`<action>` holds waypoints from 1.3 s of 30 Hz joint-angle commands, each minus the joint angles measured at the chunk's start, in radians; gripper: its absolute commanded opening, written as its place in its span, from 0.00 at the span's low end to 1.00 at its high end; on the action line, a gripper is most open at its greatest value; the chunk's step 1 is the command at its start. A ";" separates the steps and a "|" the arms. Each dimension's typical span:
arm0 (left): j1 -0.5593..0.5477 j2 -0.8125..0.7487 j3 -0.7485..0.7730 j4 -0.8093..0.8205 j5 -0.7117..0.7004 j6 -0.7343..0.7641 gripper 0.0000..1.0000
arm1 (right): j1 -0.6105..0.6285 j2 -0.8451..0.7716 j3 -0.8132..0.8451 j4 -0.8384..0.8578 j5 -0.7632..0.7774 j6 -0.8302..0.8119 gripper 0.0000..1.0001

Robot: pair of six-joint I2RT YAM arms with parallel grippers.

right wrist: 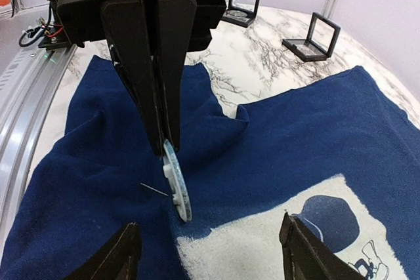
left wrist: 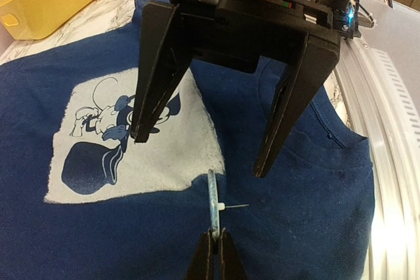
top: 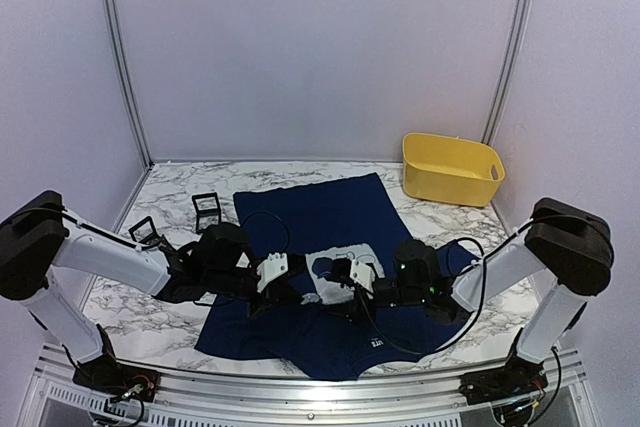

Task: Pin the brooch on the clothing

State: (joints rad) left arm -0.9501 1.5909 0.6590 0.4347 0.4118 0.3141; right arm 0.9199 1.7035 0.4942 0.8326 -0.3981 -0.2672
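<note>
The navy T-shirt (top: 320,212) lies flat on the marble table, its pale grey mouse print (left wrist: 157,155) near the middle. My left gripper (left wrist: 214,233) is shut on the edge of a round pale blue brooch (left wrist: 213,201), held on edge just above the cloth beside the print's corner. Its thin pin (left wrist: 237,207) sticks out sideways over bare navy cloth. My right gripper (right wrist: 209,222) is open and empty, facing the left one, its fingers to either side of the brooch (right wrist: 177,185) and close above the shirt (right wrist: 315,129). Both grippers meet over the shirt's chest (top: 325,287).
A yellow bin (top: 450,169) stands at the back right. Two small black display boxes (top: 206,209) (top: 143,231) stand on the marble left of the shirt and show in the right wrist view (right wrist: 241,3) (right wrist: 319,33). A metal rail (left wrist: 394,129) runs along the near edge.
</note>
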 commanded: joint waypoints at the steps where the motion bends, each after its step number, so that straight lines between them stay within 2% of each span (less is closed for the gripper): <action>1: -0.003 -0.018 0.012 -0.026 0.031 0.033 0.00 | -0.033 0.034 0.056 -0.040 -0.174 -0.030 0.68; 8: -0.001 -0.020 0.017 -0.028 0.029 0.053 0.00 | -0.051 0.120 0.139 -0.047 -0.299 -0.034 0.56; 13: -0.001 -0.017 0.022 -0.031 0.045 0.065 0.00 | -0.052 0.139 0.146 -0.030 -0.311 -0.024 0.32; 28: -0.001 -0.011 0.033 -0.033 0.050 0.072 0.00 | -0.053 0.159 0.158 0.000 -0.293 -0.011 0.29; 36: -0.001 -0.012 0.029 -0.033 0.045 0.071 0.00 | -0.052 0.166 0.149 0.049 -0.260 0.020 0.18; 39: -0.001 -0.011 0.032 -0.034 0.047 0.072 0.00 | -0.052 0.171 0.164 0.027 -0.262 0.030 0.17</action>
State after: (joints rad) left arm -0.9485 1.5906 0.6724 0.4198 0.4316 0.3759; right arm 0.8749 1.8568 0.6258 0.8303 -0.6750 -0.2634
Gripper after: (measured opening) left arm 0.006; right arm 0.170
